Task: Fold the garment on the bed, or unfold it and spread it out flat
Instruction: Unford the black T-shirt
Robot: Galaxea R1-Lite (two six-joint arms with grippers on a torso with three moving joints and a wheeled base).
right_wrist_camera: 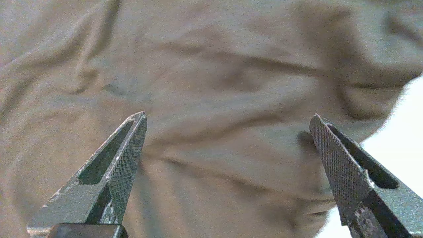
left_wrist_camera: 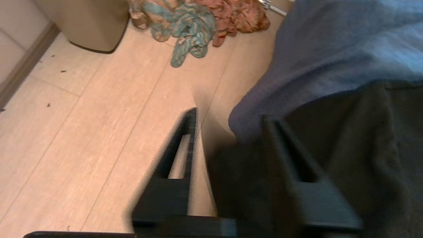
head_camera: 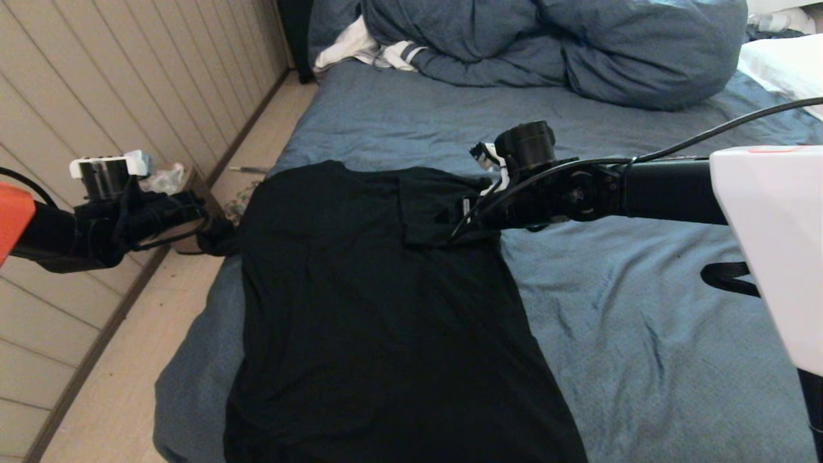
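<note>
The garment [head_camera: 373, 308], a black T-shirt with its plain side up, lies spread along the left half of the bed [head_camera: 643, 334]. One sleeve hangs past the bed's left edge. There my left gripper [head_camera: 209, 235] is open; in the left wrist view its jaws [left_wrist_camera: 229, 115] stand apart, and black sleeve cloth [left_wrist_camera: 363, 138] sags between them against one finger. My right gripper [head_camera: 460, 222] hovers over a folded-in flap at the shirt's far right shoulder. Its fingers are spread wide above the wrinkled fabric [right_wrist_camera: 211, 66], holding nothing, with the gripper [right_wrist_camera: 228, 115] close to the cloth.
A bunched blue duvet [head_camera: 553, 45] and a white striped cloth [head_camera: 366, 51] lie at the head of the bed, with a white pillow [head_camera: 784, 64] at the far right. On the floor by the wall are a beige bin [left_wrist_camera: 89, 23] and a colourful rag [left_wrist_camera: 191, 23].
</note>
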